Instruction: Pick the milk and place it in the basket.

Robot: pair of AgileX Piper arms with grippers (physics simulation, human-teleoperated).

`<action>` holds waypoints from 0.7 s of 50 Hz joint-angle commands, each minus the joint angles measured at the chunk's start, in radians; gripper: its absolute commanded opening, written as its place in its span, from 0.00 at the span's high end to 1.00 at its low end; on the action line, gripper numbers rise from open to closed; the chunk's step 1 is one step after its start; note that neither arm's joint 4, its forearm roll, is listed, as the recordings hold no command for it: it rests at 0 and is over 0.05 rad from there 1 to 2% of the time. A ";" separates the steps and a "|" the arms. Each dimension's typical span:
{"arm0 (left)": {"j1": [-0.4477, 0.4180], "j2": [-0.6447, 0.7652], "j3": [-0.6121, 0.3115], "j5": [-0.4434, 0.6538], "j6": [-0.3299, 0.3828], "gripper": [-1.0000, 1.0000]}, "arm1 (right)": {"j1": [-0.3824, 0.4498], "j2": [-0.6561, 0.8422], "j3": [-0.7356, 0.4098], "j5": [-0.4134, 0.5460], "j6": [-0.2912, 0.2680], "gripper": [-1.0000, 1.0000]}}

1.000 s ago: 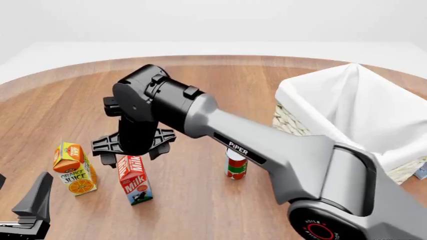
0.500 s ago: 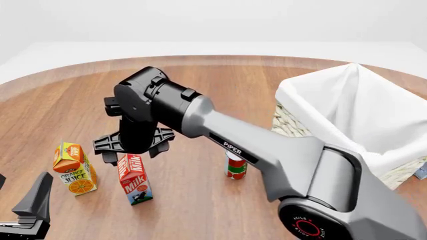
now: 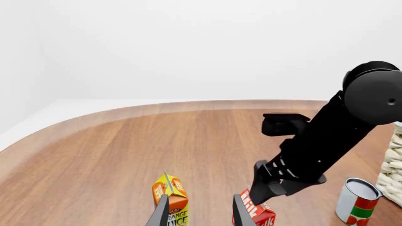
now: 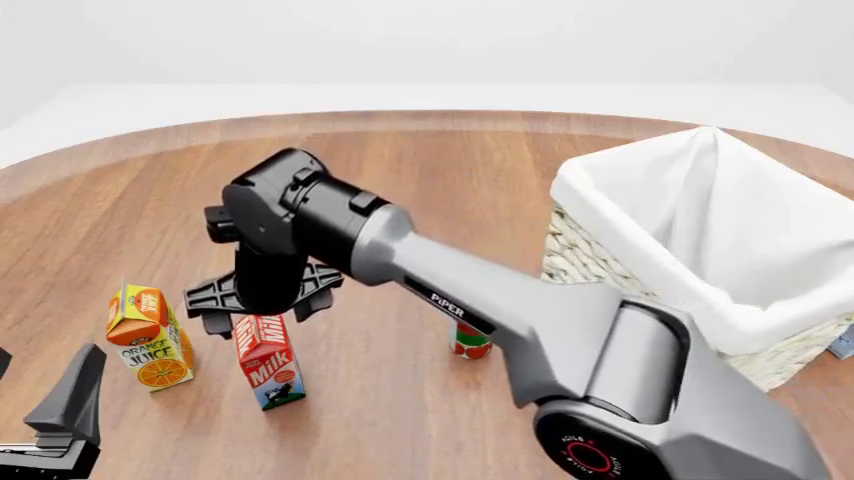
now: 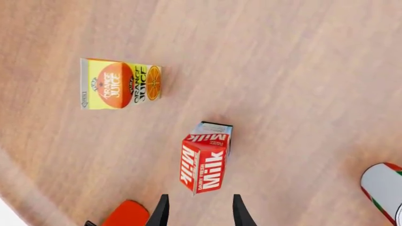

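The milk (image 4: 270,362), a red gable-top carton, stands upright on the wooden table at the front left. My right gripper (image 4: 263,303) hangs open just above its top, fingers pointing down. In the right wrist view the milk (image 5: 204,162) lies just ahead of the open gripper (image 5: 197,212), not between the fingers. The milk (image 3: 259,215) also shows in the left wrist view, partly behind the right gripper. The basket (image 4: 707,235), white-lined wicker, stands at the right. My left gripper (image 4: 67,405) is low at the front left, open and empty (image 3: 197,216).
An orange juice carton (image 4: 150,337) stands just left of the milk, seen also in the wrist views (image 5: 119,84) (image 3: 171,197). A red-and-green can (image 4: 470,341) stands right of the milk, partly behind the right arm. The table edge curves around the back.
My right gripper has moved slightly down and left, closer over the milk's top. The left arm has not moved.
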 commanded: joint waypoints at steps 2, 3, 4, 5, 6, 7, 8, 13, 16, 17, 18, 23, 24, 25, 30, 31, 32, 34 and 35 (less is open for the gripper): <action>0.000 0.000 0.000 0.000 0.000 0.00 | 0.002 0.025 -0.018 0.000 -0.002 0.00; 0.000 0.000 0.000 0.000 0.000 0.00 | 0.001 0.028 -0.019 0.000 -0.003 0.00; 0.000 0.000 0.000 0.000 0.000 0.00 | -0.001 0.030 -0.020 0.000 -0.005 0.00; 0.000 0.000 0.000 0.000 0.000 0.00 | -0.002 0.032 -0.022 0.000 -0.007 0.00; 0.000 0.000 0.000 0.000 0.000 0.00 | -0.003 0.035 -0.024 0.000 -0.009 0.00; 0.000 0.000 0.000 0.000 0.000 0.00 | 0.001 0.038 -0.026 0.000 -0.006 0.00; 0.000 0.000 0.000 0.000 0.000 0.00 | 0.005 0.042 -0.030 0.000 -0.005 0.00; 0.000 0.000 0.000 0.000 0.000 0.00 | 0.007 0.058 -0.042 0.000 -0.007 0.00; 0.000 0.000 0.000 0.000 0.000 0.00 | 0.010 0.064 -0.047 0.000 -0.006 0.00; 0.000 0.000 0.000 0.000 0.000 0.00 | 0.010 0.067 -0.049 0.000 -0.006 0.00; 0.000 0.000 0.000 0.000 0.000 0.00 | 0.010 0.069 -0.050 0.000 -0.007 0.00; 0.000 0.000 0.000 0.000 0.000 0.00 | 0.015 0.079 -0.060 0.000 -0.003 0.00; 0.000 0.000 0.000 0.000 0.000 0.00 | 0.015 0.079 -0.060 0.000 -0.003 0.00; 0.000 0.000 0.000 0.000 0.000 0.00 | 0.013 0.081 -0.060 0.000 -0.005 0.00; 0.000 0.000 0.000 0.000 0.000 0.00 | 0.013 0.089 -0.066 0.000 -0.006 0.00; 0.000 0.000 0.000 0.000 0.000 0.00 | 0.013 0.090 -0.066 0.000 -0.005 0.00; 0.000 0.000 0.000 0.000 0.000 0.00 | 0.013 0.092 -0.066 0.000 -0.004 0.00; 0.000 0.000 0.000 0.000 0.000 0.00 | 0.015 0.095 -0.066 0.000 -0.003 0.00; 0.000 0.000 0.000 0.000 0.000 0.00 | 0.014 0.096 -0.064 0.000 -0.004 0.00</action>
